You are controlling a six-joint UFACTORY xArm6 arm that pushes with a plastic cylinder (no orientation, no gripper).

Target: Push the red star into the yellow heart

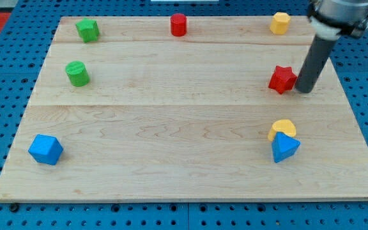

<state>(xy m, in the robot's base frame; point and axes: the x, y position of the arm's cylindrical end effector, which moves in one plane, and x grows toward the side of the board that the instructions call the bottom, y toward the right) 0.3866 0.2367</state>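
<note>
Resting just right of the red star [282, 79], my tip [305, 91] has no jaws. The yellow heart [282, 130] lies below, touching the blue triangle [285, 147]; next, circle above and push down.

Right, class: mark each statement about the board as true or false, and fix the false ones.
1. My tip sits just to the view's right of the red star. True.
2. The yellow heart touches the blue triangle block. True.
3. The red star is already against the yellow heart. False: bare board lies between them, with the star nearer the view's top.
4. Two green blocks lie on the view's right. False: the green block and the green cylinder are both on the view's left.
5. A red cylinder stands near the view's top edge. True.
6. The blue cube is at the view's top right. False: it is at the bottom left.
</note>
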